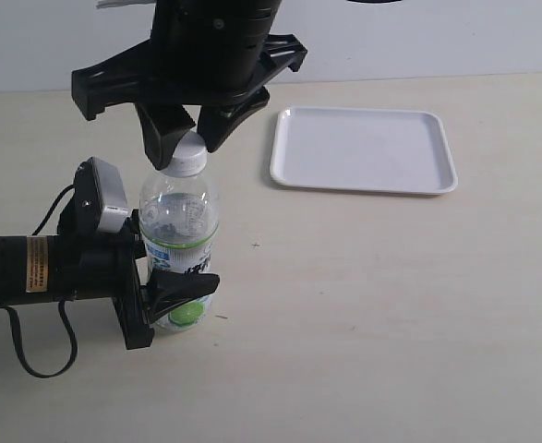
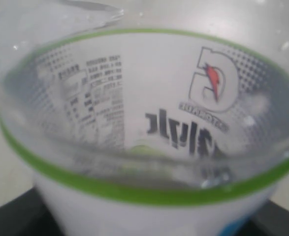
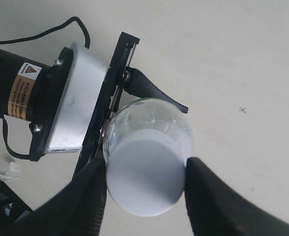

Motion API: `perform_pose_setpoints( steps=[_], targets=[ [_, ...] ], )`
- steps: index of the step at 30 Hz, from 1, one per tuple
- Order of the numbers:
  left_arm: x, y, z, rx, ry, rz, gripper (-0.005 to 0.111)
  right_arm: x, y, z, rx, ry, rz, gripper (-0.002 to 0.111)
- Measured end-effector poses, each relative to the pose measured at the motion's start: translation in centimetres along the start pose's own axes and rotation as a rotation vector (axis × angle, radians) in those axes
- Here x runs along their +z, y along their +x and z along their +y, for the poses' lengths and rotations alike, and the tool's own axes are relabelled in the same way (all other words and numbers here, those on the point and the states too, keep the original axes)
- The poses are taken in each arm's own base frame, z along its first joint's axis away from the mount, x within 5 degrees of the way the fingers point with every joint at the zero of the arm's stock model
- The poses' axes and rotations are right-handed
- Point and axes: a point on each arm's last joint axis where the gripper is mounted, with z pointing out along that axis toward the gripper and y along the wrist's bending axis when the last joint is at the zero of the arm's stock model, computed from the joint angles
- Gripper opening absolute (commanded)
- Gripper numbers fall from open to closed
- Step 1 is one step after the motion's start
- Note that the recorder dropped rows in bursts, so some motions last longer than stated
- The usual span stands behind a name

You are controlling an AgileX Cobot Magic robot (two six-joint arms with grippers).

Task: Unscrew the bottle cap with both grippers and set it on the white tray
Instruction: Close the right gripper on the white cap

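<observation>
**Bottle held low, cap pinched from above**

Near left, the left hand [image 1: 180, 281] is clenched on the bottle [image 1: 178, 217] at its label, keeping it upright on the worktop [image 1: 363, 305]. Above it, the right hand [image 1: 187, 138] grasps the bottle cap [image 1: 191, 159], still on the neck. The cap looks light and stiff, best gripped by its sides; the thin, clear bottle wall would likely dent. The white tray [image 1: 363, 148] lies far right.

Clear bottle [image 2: 149, 147] close up, green-edged label [image 2: 105, 93] with dark characters.
</observation>
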Motion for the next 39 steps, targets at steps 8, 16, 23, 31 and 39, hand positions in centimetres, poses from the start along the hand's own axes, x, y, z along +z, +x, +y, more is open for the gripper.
perform_pose_setpoints(
  steps=[8,16,23,31,39],
  targets=[
    [0.00,0.00,0.00,0.000,0.000,0.000,0.000,0.00,0.00,0.00,0.000,0.000,0.000,0.018],
    [0.00,0.00,0.00,0.000,0.000,0.000,0.000,0.00,0.00,0.00,-0.008,0.000,0.000,0.000],
    [0.00,0.00,0.00,0.000,0.000,0.000,0.000,0.00,0.00,0.00,-0.016,0.000,0.000,0.000],
    [0.00,0.00,0.00,0.000,0.000,0.000,0.000,0.00,0.00,0.00,-0.016,0.000,0.000,0.000],
    [0.00,0.00,0.00,0.000,0.000,0.000,0.000,0.00,0.00,0.00,-0.018,0.000,0.000,0.000]
  ],
)
